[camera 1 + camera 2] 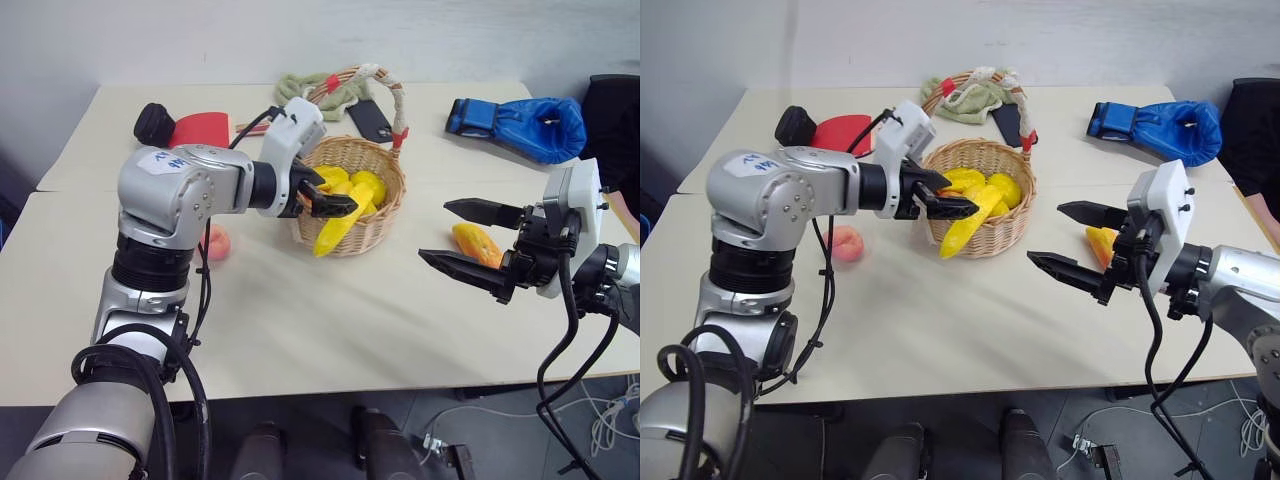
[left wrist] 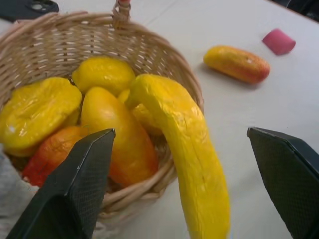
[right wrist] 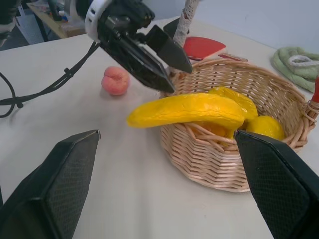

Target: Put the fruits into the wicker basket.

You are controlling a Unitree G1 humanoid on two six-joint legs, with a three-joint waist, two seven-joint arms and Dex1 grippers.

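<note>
The wicker basket (image 1: 392,196) stands mid-table with several yellow and orange fruits inside. A long yellow banana (image 1: 335,232) leans out over its near rim, tip hanging outside. My left gripper (image 1: 335,205) hovers open just above that rim, beside the banana and not touching it. A pink-orange peach (image 1: 215,243) lies on the table left of the basket, behind my left arm. An orange-yellow mango-like fruit (image 1: 476,243) lies to the right. My right gripper (image 1: 435,231) is open and empty, held level just in front of that fruit, fingers toward the basket.
A blue boxing glove (image 1: 525,125) lies at the back right. Behind the basket are a green cloth (image 1: 315,92) and a black flat object (image 1: 370,120). A red item (image 1: 200,128) sits back left. A small pink block (image 2: 279,41) lies beyond the mango-like fruit.
</note>
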